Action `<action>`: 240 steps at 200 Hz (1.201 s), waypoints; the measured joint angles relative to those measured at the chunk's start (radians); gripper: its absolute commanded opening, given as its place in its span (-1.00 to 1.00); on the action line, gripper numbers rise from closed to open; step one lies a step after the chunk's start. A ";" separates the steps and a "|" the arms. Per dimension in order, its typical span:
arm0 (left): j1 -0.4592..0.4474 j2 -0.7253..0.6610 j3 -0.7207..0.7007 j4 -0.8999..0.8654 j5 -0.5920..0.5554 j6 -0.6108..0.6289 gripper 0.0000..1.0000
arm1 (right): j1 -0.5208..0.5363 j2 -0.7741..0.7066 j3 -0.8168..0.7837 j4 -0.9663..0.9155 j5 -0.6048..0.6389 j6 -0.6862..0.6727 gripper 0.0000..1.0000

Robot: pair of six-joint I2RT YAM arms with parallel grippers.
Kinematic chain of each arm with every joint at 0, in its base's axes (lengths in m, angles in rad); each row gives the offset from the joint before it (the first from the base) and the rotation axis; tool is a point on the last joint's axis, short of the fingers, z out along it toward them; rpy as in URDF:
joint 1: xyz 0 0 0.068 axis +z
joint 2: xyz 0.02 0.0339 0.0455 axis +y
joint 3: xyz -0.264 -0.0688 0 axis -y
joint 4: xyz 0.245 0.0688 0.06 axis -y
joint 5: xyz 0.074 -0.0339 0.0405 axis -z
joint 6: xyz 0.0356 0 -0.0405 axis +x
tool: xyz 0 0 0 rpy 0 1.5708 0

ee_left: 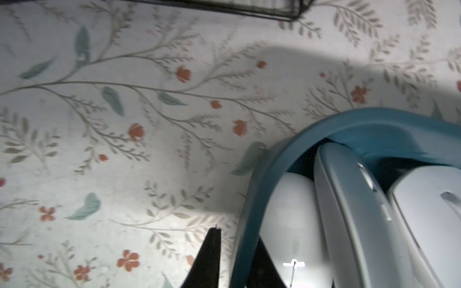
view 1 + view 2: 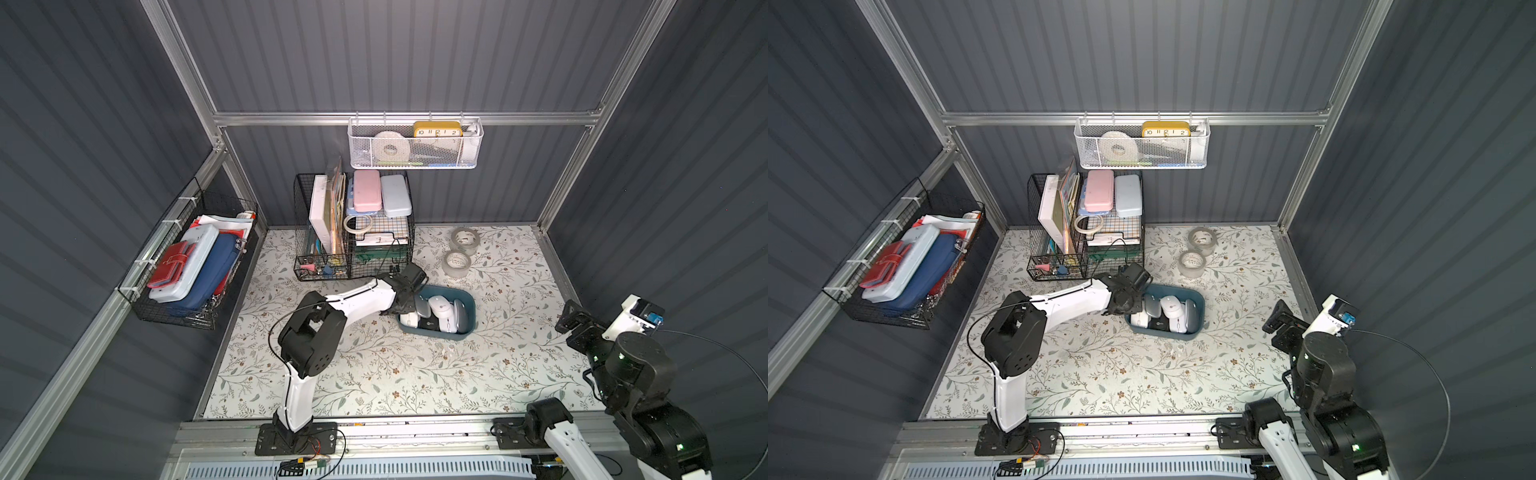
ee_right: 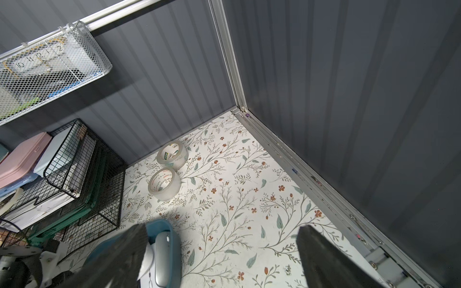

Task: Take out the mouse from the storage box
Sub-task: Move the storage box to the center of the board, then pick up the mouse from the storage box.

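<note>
Right now my left gripper (image 2: 409, 298) is pinched tight on the storage box (image 2: 440, 335), at the end of the box nearest my left arm. In the left wrist view, 1 finger (image 1: 210, 256) sits outside the teal wall and the other inside it, with the wall squeezed between them.

Every mouse I can see lies inside the box, packed side by side. A white mouse (image 2: 441, 309) is in the middle, and a grey mouse (image 2: 459, 313) lies against the box's far end, away from my left gripper. I cannot count them exactly.

My right gripper (image 2: 575, 318) hangs well apart from the box, beyond that far end. Its jaws are spread wide and hold nothing, and its wrist view shows bare floral table (image 3: 249, 199) between the 2 fingers.

Behind the box stand 2 tape rolls (image 2: 457, 262), near it but not touching. A black wire basket (image 2: 353, 266) stands near the gripped end.
</note>
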 measured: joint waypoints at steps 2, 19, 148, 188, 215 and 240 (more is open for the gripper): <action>0.005 -0.002 -0.002 0.000 -0.002 0.000 -0.56 | 0.000 0.002 0.000 0.000 -0.001 0.002 0.97; 0.039 -0.021 -0.032 0.015 -0.018 0.006 -0.49 | 0.000 0.027 -0.002 -0.002 -0.023 0.014 0.96; 0.065 -0.300 -0.131 -0.026 0.014 0.043 0.34 | 0.230 0.502 0.005 0.026 -0.296 0.111 0.96; 0.072 -0.554 -0.205 -0.088 -0.012 0.083 0.50 | 0.385 0.732 0.071 0.081 -0.283 0.141 0.96; 0.072 -0.740 -0.290 -0.135 -0.093 0.099 0.66 | 0.431 0.924 0.174 0.105 -0.319 0.146 0.96; 0.072 -0.962 -0.399 -0.164 -0.182 0.101 0.82 | 0.483 1.127 0.306 0.104 -0.333 0.145 0.95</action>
